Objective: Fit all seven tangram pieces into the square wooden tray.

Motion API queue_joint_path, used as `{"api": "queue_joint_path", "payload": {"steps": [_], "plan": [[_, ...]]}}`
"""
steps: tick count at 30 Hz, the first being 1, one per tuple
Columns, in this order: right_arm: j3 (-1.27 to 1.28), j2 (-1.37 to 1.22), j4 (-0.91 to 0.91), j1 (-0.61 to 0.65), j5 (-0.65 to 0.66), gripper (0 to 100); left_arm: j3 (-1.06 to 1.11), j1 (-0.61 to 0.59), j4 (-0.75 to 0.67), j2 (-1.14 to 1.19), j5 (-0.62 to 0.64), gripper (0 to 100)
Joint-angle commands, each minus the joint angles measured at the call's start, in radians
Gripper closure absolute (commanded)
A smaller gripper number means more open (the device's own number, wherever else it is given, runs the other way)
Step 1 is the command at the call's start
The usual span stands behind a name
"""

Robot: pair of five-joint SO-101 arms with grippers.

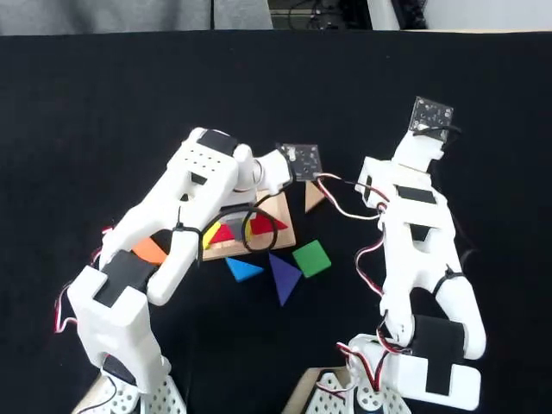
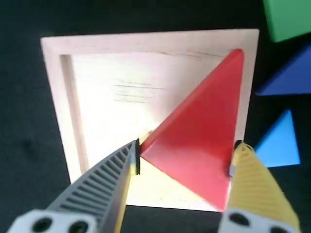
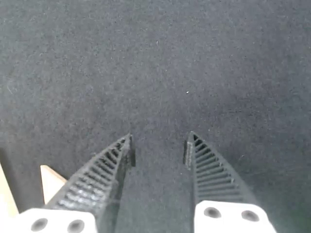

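Left gripper (image 2: 185, 156) releases the red triangle (image 2: 201, 121) in the tray (image 2: 146, 42) — best seat its edges against a corner; right gripper (image 3: 158, 148) hangs spread.

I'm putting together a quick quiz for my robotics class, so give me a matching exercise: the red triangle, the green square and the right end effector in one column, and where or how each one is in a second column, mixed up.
Column one:
1. red triangle
2. green square
3. right end effector

Column two:
A. open above bare cloth
B. being released by the left end effector, inside the tray
C. lying on the cloth outside the tray

Pairs: 1-B, 2-C, 3-A
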State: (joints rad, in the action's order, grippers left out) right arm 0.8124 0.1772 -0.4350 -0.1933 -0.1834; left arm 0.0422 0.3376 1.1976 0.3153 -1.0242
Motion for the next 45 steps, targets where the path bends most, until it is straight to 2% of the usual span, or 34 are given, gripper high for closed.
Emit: {"api": "queue_joint_path", "payload": {"steps": [1,7,11,16,19,21,23,24,26,28,36,41,45], "plan": [[-0.008,0.047,0.017,-0.012,-0.008,82.2,-0.064,0.007,-0.009,-0.009,0.028,68],[-0.010,0.048,0.017,-0.014,-0.006,82.2,-0.059,0.005,-0.006,-0.017,0.028,68],[-0.010,0.048,0.017,-0.012,-0.005,82.2,-0.084,-0.054,0.014,-0.051,0.046,68],[-0.008,0.047,0.017,0.020,0.040,82.2,-0.096,-0.214,0.129,-0.255,0.212,75],[-0.002,0.047,-0.005,0.106,0.132,82.5,-0.018,-0.332,0.158,-0.410,0.393,80],[-0.004,0.048,-0.044,0.170,0.195,86.4,0.094,-0.406,0.149,-0.511,0.531,84],[-0.004,0.048,-0.068,0.233,0.241,94.6,0.225,-0.472,0.133,-0.600,0.638,89],[-0.004,0.048,-0.075,0.259,0.259,98.9,0.292,-0.503,0.123,-0.637,0.683,91],[0.001,0.048,-0.087,0.304,0.296,97.0,0.417,-0.545,0.097,-0.700,0.772,97],[-0.007,0.053,-0.129,0.334,0.328,98.5,0.527,-0.581,0.038,-0.753,0.868,97],[-0.035,0.047,-0.190,0.436,0.339,98.8,0.900,-0.722,-0.370,-0.861,1.224,96],[-0.038,0.047,-0.216,0.542,0.336,98.8,0.981,-0.736,-0.446,-0.914,1.284,96],[-0.031,0.047,-0.219,0.560,0.336,98.8,1.009,-0.736,-0.448,-0.959,1.286,96]]}}
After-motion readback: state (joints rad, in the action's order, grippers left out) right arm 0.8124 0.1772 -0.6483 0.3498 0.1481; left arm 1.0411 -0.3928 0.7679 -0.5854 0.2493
